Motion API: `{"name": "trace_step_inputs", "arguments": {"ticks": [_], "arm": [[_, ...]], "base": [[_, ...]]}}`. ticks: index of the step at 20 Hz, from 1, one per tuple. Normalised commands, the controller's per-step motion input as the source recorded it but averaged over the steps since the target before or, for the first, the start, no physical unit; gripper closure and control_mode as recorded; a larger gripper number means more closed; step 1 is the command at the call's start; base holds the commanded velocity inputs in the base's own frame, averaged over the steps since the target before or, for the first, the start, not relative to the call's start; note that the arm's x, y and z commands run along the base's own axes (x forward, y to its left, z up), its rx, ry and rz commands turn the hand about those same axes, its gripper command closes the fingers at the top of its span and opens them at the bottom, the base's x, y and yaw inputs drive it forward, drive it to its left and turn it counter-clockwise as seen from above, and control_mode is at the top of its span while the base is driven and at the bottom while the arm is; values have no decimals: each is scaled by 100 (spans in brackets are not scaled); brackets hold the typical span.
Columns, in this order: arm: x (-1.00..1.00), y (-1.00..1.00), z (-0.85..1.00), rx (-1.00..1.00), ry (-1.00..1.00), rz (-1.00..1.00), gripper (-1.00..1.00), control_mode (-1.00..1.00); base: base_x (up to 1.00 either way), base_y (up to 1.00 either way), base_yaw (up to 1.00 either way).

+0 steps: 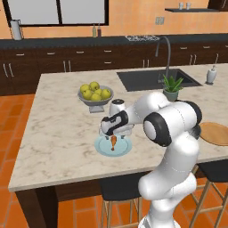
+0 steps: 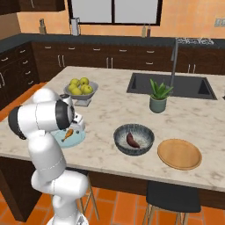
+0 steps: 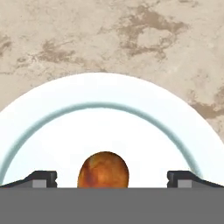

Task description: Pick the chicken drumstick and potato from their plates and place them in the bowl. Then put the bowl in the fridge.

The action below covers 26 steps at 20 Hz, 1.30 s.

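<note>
Drumstick (image 3: 103, 169) sits directly between the gripper (image 3: 112, 178) fingertips in the hand view, on the blue plate (image 3: 109, 127). Fingertips wide apart, one each side of it, nothing clamped yet. Only its rounded orange-brown end shows there, so its long axis seems to run roughly down the image, between the fingers rather than across them. Judgement: closing the jaws would pinch it across its narrow width, which is what the grasp needs; gripper looks low over the plate, maybe needs a touch more descent.

Left base view: gripper (image 1: 116, 132) hangs over the blue plate (image 1: 101, 147) near the front edge of the counter (image 1: 58, 129), drumstick (image 1: 113, 141) just under it, lying roughly front to back with the thin end toward the front edge.

Right base view: drumstick (image 2: 68, 134) on blue plate (image 2: 75, 140) beside the arm. Further to the robot's right, bowl (image 2: 133, 139) already holds the potato (image 2: 131, 140), dark oval lump inside. Wood plate (image 2: 179, 154) just beyond the bowl, bare. So potato step looks done, drumstick pick in hand, fridge step not started.

Further back: fruit bowl (image 2: 80, 90) with yellow-green fruit, potted plant (image 2: 158, 97), sink (image 2: 171, 85). Carry from blue plate to bowl runs rightward along the counter front.
</note>
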Motion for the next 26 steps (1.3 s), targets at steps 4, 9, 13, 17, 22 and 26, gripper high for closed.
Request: {"name": "trace_step_inputs", "arguments": {"ticks": [4,9,13,17,22,26], "arm": [[-9,4,-24,0,10,0,-100,-100],[-17,2,-13,0,3,0,100,-100],[-11,1,-3,0,0,0,100,-100],[-63,-4,40,0,3,-6,100,-100],[-89,-30,100,1,6,-5,100,-100],[-36,-34,90,0,13,-1,100,-100]], "base": [[0,0,0],[0,0,0],[0,0,0],[0,0,0],[0,0,0],[0,0,0]]}}
